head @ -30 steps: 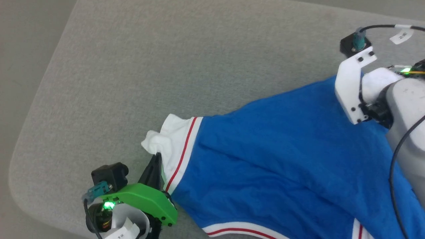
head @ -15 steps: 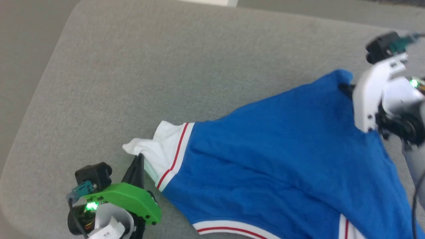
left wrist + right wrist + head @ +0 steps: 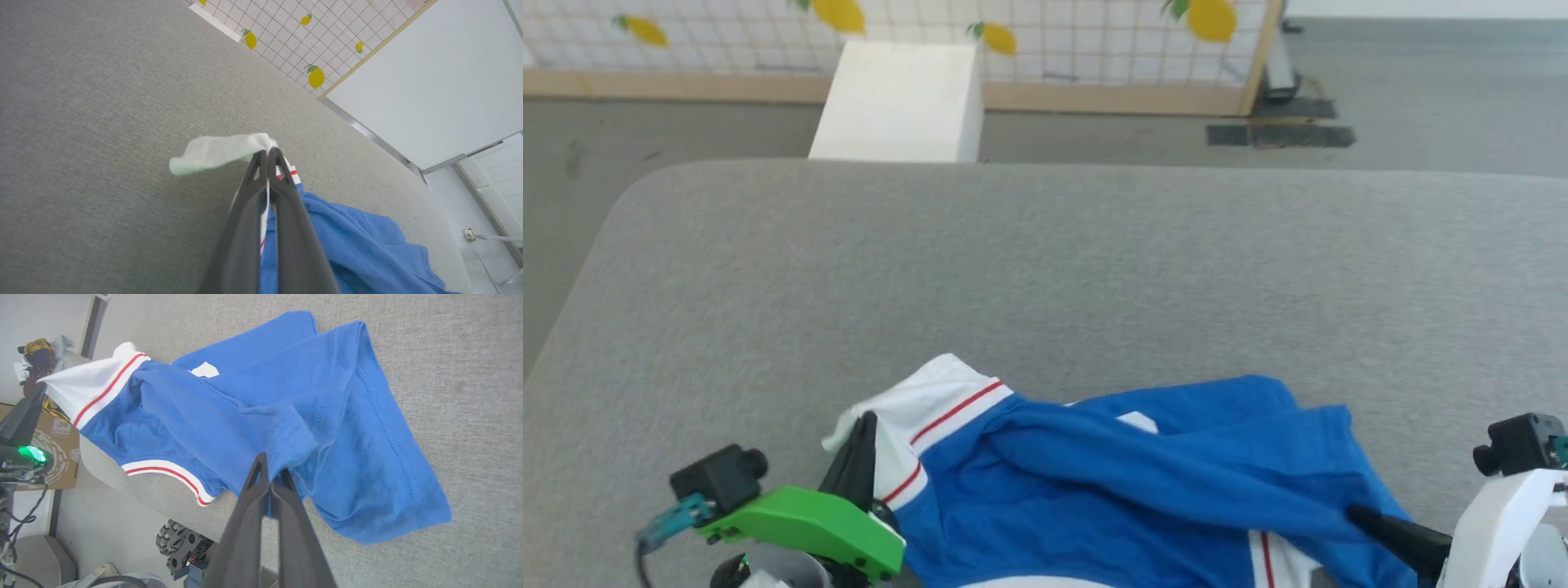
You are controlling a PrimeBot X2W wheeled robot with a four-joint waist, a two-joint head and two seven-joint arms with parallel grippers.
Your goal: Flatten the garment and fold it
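At the near edge of the desk (image 3: 1045, 261), both tools are pinched fully shut on cloth. The left tool (image 3: 870, 425), towards the desk's left corner, has the white, red-striped corner of the shirt (image 3: 1127, 498), and a loose white flap pokes out past its tips. The right tool (image 3: 1352, 512), towards the desk's right side, has bitten a bunched fold of plain blue.

Between them the shirt lies crumpled along the desk's near edge. Its blue cloth is doubled over itself, and one striped hem appears to hang off the desk.

It looks light, thin and floppy. I'd expect it to sag and crease wherever it isn't pulled taut, and a single layer could slip free. The thicker striped bands and stitched hems look like the safest places to hold.

The middle and far half of the desk are bare grey fabric. Beyond the desk's far edge stand a white box (image 3: 898, 102) and a lemon-patterned screen (image 3: 1094, 49).
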